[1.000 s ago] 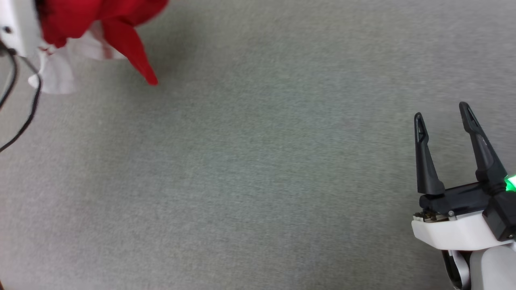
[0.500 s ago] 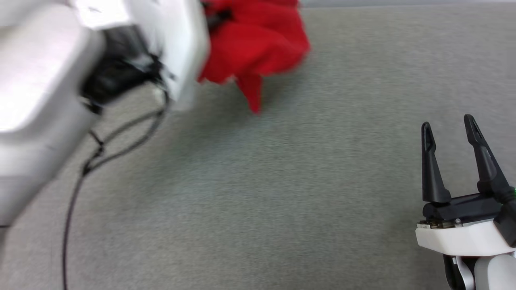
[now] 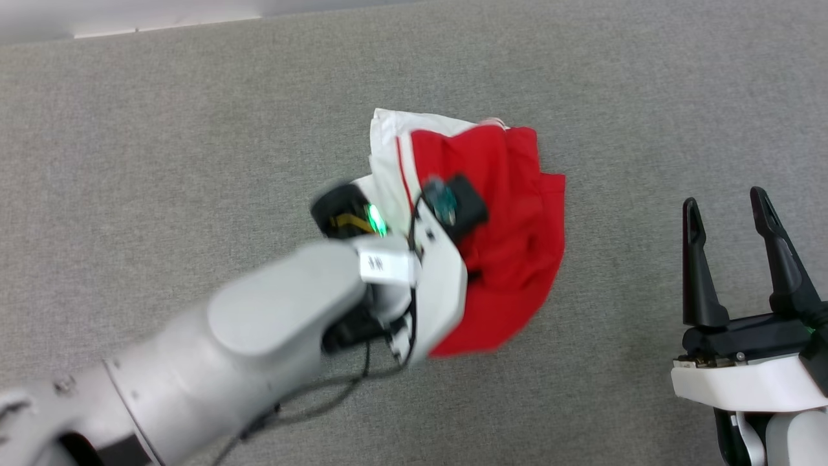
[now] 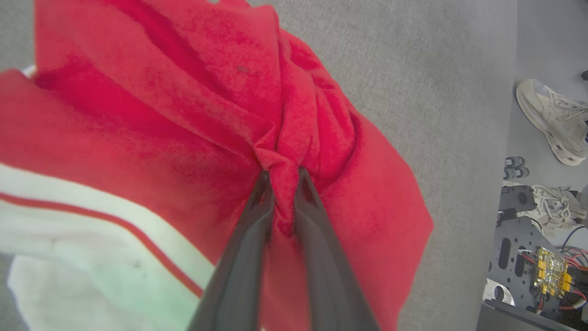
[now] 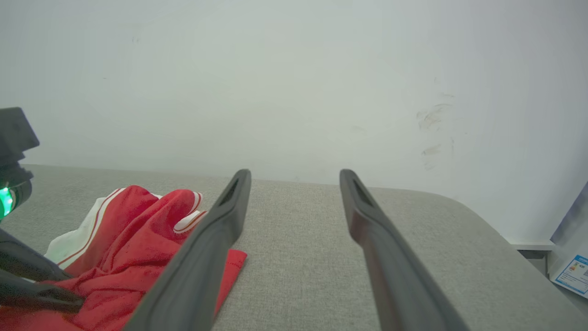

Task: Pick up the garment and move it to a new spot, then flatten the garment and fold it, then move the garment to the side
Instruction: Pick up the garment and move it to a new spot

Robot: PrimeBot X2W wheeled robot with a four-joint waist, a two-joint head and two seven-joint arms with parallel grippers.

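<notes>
Garment [image 3: 511,213] down in a bunched heap, about mid-table and a little toward the far edge. This looks like the put-down at its new spot.

Start at the near right corner of the table [image 3: 194,129]. The right pincer [image 3: 724,199] waits there with its fingers spread wide and nothing between them, well apart from the cloth.

Further out, the left arm [image 3: 278,310] reaches in from the near left corner, right over the heap. The left pincer [image 4: 282,177] is narrowed onto a gathered fold of red fabric, which is pinched tight.

Beyond the pinch, the red body fans toward the table's right edge. The white sleeve panel [image 3: 388,149] lies on the far side of the pile. Past that there's bare table, then the pale wall [image 5: 294,69].

To do it well, I'd say let the whole weight settle on the table before letting go. Then open up and draw straight back along the fingers, so the fold doesn't drag with them.

There's room on every side, which is good for flattening. The right pincer's best first target is probably the red edge nearest it. Watch out, though: the layers are doubled over, and a grab there could catch two at once.
</notes>
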